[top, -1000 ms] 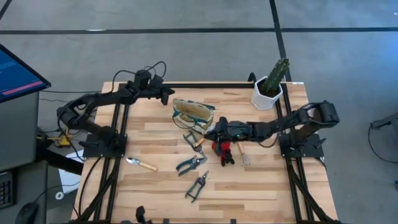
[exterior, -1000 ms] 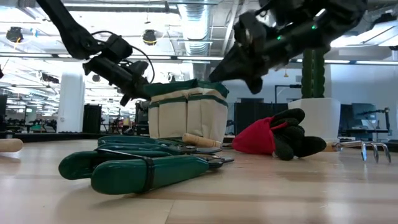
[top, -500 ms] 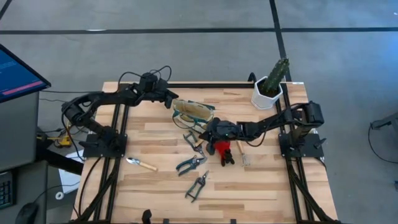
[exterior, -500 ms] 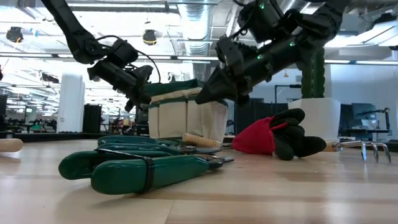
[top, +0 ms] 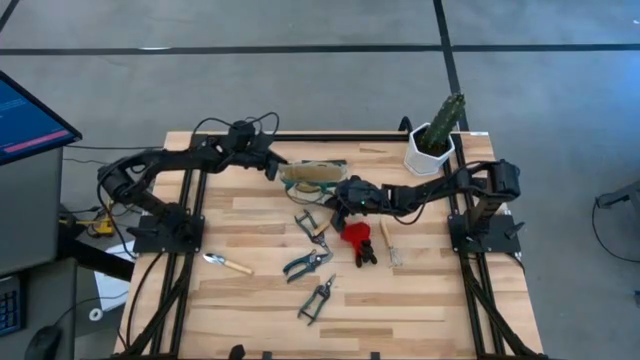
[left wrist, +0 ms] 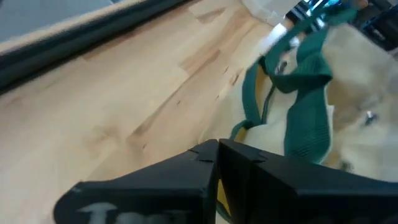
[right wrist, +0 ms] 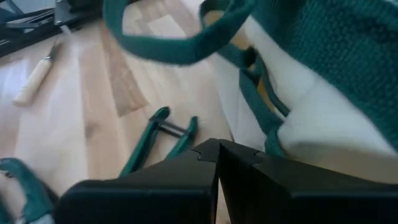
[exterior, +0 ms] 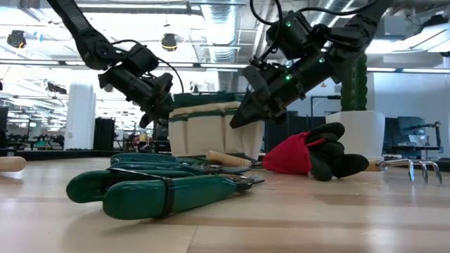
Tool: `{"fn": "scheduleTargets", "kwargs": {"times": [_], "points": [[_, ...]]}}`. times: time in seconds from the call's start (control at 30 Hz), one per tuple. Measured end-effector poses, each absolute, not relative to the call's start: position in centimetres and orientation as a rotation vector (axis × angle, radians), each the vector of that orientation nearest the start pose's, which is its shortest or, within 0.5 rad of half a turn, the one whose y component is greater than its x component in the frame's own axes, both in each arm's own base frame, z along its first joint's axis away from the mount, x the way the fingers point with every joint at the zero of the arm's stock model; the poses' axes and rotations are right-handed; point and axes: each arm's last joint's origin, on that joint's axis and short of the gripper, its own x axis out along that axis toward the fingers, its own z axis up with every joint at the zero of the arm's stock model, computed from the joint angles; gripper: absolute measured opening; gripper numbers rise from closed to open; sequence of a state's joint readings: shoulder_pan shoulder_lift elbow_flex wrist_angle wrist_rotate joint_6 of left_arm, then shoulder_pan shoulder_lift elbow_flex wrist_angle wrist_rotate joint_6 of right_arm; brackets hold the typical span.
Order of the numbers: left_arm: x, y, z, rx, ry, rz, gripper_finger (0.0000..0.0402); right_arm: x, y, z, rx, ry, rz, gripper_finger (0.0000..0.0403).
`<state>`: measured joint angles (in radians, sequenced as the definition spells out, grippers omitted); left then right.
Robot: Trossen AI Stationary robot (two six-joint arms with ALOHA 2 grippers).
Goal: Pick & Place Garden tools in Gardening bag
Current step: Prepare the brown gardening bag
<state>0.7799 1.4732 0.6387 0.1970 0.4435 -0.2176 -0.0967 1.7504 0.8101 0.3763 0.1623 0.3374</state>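
The gardening bag (top: 312, 177) stands at the rear centre of the bench (top: 420, 300), between the two grippers. Left gripper (top: 272, 166), jaws pressed together, sits at the bag's left edge. Right gripper (top: 340, 192), jaws pressed together, sits at its right edge. Pruning shears (top: 306, 262) lie nearer the front.

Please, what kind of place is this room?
Probably a large robotics lab or workshop: a wooden table with two mounted arms, a monitor beside it, and exposed ceiling ducts over an open hall behind.
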Motion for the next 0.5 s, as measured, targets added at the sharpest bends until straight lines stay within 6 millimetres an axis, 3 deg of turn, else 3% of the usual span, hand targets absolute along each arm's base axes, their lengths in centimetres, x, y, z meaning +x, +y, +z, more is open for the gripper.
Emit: {"fn": "scheduleTargets", "kwargs": {"times": [0.5], "points": [[18.7, 17.1, 20.3, -0.507, 0.489, 0.408, 0.0002, 33.5, -5.8, 14.7, 0.268, 0.543, -0.388, 0.0]]}}
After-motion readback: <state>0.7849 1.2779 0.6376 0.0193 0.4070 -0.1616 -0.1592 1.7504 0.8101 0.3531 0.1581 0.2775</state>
